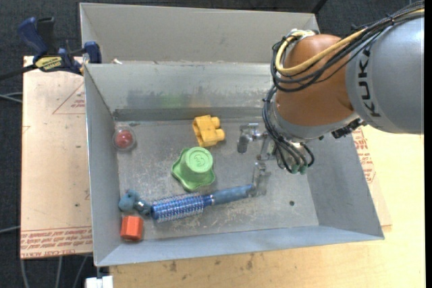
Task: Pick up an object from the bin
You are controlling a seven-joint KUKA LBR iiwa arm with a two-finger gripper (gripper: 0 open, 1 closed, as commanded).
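The arm (395, 71) came in from the right, its orange cover (310, 88) and looped cables (291, 157) hanging over the right half of the grey bin (101, 165). The claw (254, 160) was low over the bin floor, right of centre. Its fingers stood apart, so it was open, with nothing between them. One finger (247, 137) pointed toward the back wall side. The other finger (260, 177) sat lower in the view, down near the floor.

The nearest thing was a blue brush (185, 204). It lay flat along the front part of the floor, bristle head to the left and handle running right. The handle's right end was directly under the lower finger. Contact could not be told. The brush was not gripped.

A green cup (194, 167) stood just left of the claw, mouth down and flat base up. It was just behind the brush and clear of the fingers. A yellow block (208, 130) lay behind the cup, near the back of the floor and left of the upper finger, apart from it. A red ball (123, 138) sat by the left wall at the back. An orange cylinder (131, 227) lay in the front left corner, just beside the brush's head end. All of these things were spread out singly on the floor.
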